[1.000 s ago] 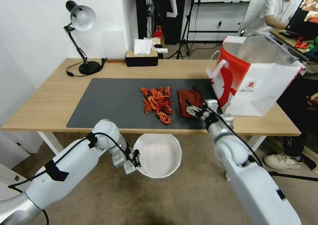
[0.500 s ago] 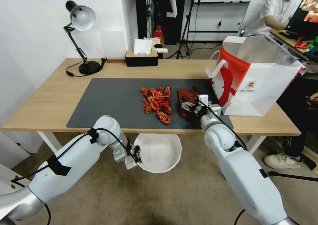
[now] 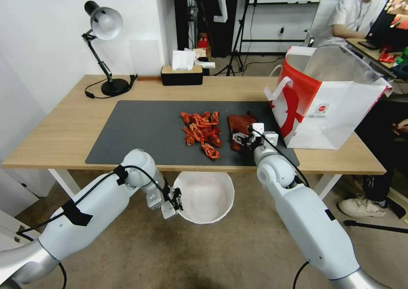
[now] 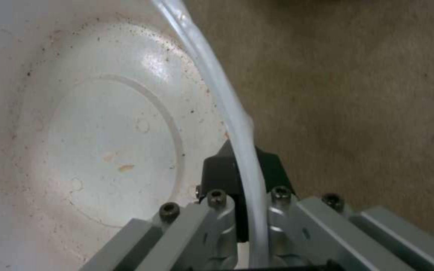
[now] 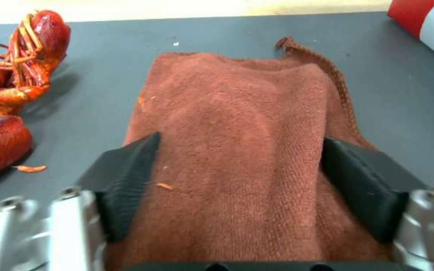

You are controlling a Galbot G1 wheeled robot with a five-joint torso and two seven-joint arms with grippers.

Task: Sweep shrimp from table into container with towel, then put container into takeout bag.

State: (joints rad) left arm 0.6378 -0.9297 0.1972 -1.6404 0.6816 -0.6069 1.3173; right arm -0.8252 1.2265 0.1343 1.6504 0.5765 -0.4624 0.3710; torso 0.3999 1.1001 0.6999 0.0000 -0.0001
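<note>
The left claw [image 3: 176, 199] hangs below the front edge of the wooden bench [image 3: 55, 136], pinched shut on the rim of the round white plastic container [image 3: 208, 197], which sits in the air beneath the bench edge; its inside is bare apart from specks. The right claw [image 5: 237, 177] rests on the rumpled rust-red towel [image 5: 242, 150], its fingers [image 5: 126, 177] spread wide along both sides of the cloth on the dark grey mat [image 3: 144, 131]. The pile of bright red-orange shrimp [image 3: 202, 134] lies just beside the towel on the robot's left. The white and red paper takeout bag [image 3: 331, 106] stands open to the right.
</note>
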